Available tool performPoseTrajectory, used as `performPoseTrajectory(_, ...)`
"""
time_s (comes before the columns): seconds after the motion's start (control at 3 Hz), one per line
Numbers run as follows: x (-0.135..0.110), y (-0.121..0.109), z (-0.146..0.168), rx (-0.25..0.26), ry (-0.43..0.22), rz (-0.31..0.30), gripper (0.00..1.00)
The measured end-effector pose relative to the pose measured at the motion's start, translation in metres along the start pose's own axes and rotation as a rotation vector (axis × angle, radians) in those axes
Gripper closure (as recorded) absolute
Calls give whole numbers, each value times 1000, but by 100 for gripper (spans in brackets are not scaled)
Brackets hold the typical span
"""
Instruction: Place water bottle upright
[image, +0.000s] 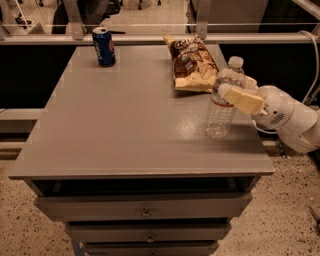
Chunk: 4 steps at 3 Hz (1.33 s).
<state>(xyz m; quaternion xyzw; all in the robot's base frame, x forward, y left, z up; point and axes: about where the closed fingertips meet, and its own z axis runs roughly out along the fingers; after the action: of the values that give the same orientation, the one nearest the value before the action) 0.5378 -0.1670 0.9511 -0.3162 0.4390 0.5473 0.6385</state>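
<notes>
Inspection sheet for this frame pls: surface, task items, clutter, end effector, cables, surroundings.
Surface: grey table, no spills seen.
Job's things: bottle upright, cap on, base on the table near the right edge.
Clutter: can upright at back left; chip bag lying flat at the back, behind the bottle.
End effector: end effector reaches in from the right, fingers opening around the bottle's upper body.
Cables: one light cable hanging at far right, off the table.
Surroundings: rail behind the table; drawers below, closed; speckled floor.

Tool (230, 89) around the water bottle (219, 117), far finger (251, 83) half hidden behind it; arm (295, 122) off-frame rightward.
</notes>
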Motion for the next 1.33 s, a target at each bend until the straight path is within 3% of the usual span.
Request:
performPoseTrajectory(0.67, 0, 7, -3, -14, 11, -12, 12)
performPoseTrajectory(1.0, -2, 9, -5, -14, 22, -21, 0)
performPoseTrajectory(1.33, -19, 12, 0, -39, 98, -46, 0)
